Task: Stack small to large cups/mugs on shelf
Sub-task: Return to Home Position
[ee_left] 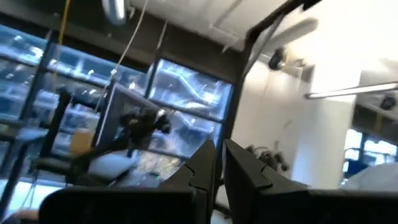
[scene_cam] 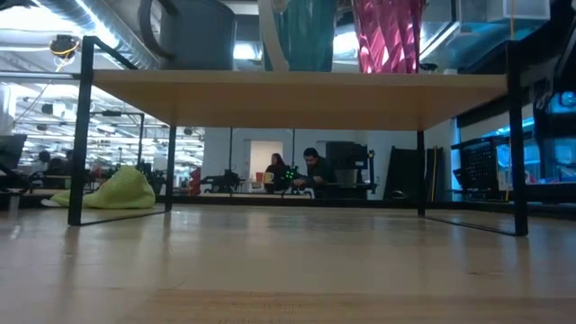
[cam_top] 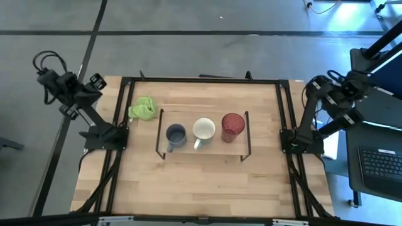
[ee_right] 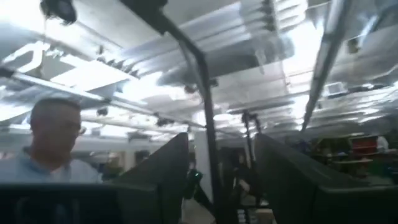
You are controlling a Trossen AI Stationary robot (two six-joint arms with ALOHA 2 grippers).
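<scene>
Three cups stand upright in a row on the low light-wood shelf (cam_top: pixel 188 113): a grey-blue handled mug (cam_top: pixel 176 134) on the left, a white handled mug (cam_top: pixel 203 129) in the middle, and a red tumbler (cam_top: pixel 232 127) on the right. In the low view the shelf board (scene_cam: pixel 297 94) stands on thin black legs, with the tumbler (scene_cam: pixel 387 31) on top. My left gripper (cam_top: pixel 94 80) is drawn back past the table's far left corner, shut and empty (ee_left: pixel 219 171). My right gripper (cam_top: pixel 314 85) is drawn back past the far right corner, open and empty (ee_right: pixel 221 174).
A green cloth lump (cam_top: pixel 143 108) lies on the table just left of the shelf's far left leg; it also shows in the low view (scene_cam: pixel 121 191). Bare tabletop (cam_top: pixel 201 182) lies between the shelf and the near edge. People sit in the room behind.
</scene>
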